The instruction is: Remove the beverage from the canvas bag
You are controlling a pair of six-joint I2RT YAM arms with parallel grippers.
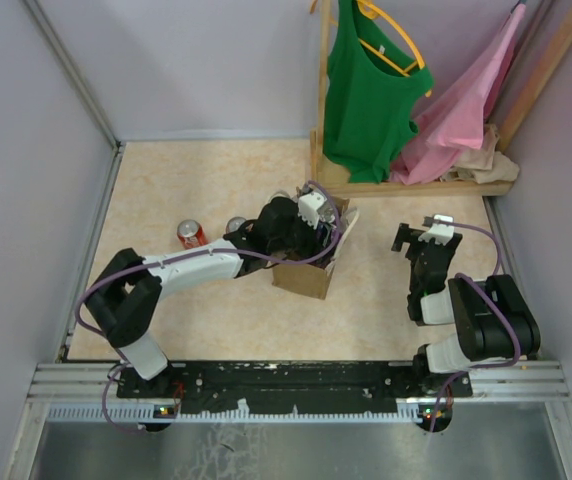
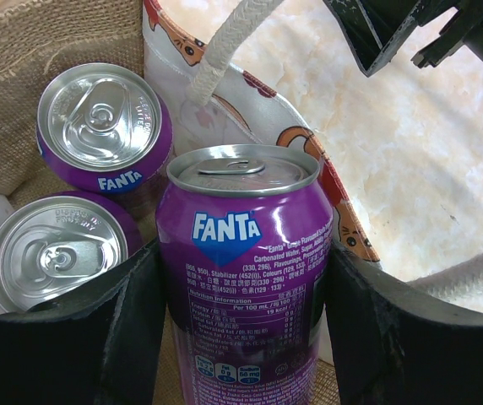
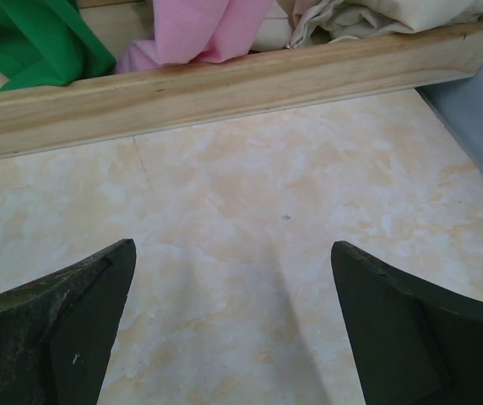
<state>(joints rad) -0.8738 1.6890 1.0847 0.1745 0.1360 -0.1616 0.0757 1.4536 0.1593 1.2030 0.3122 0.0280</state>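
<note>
Left claw point(image 2: 241, 354) clamped on can point(image 2: 241, 228), both fingers flush against its sides. Can upright, inside bag point(image 1: 301, 278), on the rim side next to a white handle point(image 2: 225, 46). Two more cans point(image 2: 102, 118) beside it, untouched. Step: grasp made, lift-out not yet done. Next: open left claw, letting go of can inside bag. Right claw point(image 3: 233, 329) apart, idle over tabletop point(image 3: 267, 186), free to steady bag.

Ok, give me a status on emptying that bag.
Done: two cans stand on the table beside the canvas bag. In hand: the left end effector grips a purple Fanta can inside the bag. Left: lift it out; two more Fanta cans sit inside.
</note>
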